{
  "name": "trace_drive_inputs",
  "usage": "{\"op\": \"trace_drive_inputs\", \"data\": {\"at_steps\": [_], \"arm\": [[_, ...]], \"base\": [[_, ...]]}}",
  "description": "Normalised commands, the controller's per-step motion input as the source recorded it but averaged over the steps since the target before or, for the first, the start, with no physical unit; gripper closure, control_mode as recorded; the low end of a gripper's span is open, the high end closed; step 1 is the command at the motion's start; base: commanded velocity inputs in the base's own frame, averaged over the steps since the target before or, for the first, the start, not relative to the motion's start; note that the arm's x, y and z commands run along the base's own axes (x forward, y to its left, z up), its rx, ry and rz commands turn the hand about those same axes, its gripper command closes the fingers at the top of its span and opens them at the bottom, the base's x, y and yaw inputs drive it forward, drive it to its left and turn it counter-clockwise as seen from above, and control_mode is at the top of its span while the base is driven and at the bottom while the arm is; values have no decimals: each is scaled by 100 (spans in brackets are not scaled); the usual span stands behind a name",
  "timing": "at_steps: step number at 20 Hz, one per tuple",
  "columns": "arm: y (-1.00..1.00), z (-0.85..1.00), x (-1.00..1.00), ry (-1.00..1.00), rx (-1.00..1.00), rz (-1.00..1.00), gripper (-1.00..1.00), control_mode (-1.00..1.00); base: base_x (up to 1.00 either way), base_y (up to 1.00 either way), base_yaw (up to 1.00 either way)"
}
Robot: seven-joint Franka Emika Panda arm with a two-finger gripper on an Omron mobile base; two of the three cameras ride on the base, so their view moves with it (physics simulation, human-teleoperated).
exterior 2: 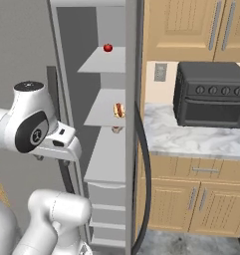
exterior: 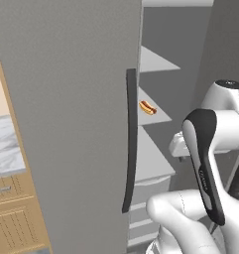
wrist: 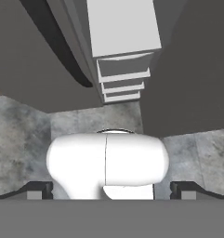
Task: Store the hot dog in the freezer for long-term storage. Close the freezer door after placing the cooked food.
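Note:
The hot dog (exterior: 148,107) (exterior 2: 119,110) lies on the second white shelf of the freezer (exterior: 151,161) (exterior 2: 104,149). The compartment stands open, with white drawers (wrist: 122,76) below its shelves. The freezer door (exterior 2: 132,149) is swung out and shows edge-on in the right base view, its dark handle (exterior 2: 145,174) curving down its right side. It is the dark grey panel (exterior: 225,44) at the upper right of the left base view. My gripper (wrist: 111,190) is open with nothing between its fingertips (wrist: 39,190). It points down at the floor in front of the drawers, well back from the hot dog.
A small red fruit (exterior 2: 108,48) sits on the top shelf. The wider grey door (exterior: 66,124), with a dark handle (exterior: 131,139), is shut left of the freezer. A black toaster oven (exterior 2: 211,94) stands on the marble counter (exterior 2: 191,142) at right. A second counter (exterior: 4,144) shows at far left.

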Motion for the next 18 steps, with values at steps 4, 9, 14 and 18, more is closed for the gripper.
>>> {"op": "trace_drive_inputs", "data": {"at_steps": [4,9,14,18], "arm": [[0,0,0,0,0,0,-100,100],[0,0,0,0,0,0,-100,100],[0,0,0,0,0,0,-100,100],[0,0,0,0,0,0,-100,100]], "base": [[-69,-18,0],[-15,-7,3],[-17,-30,15],[-50,-24,11]]}}
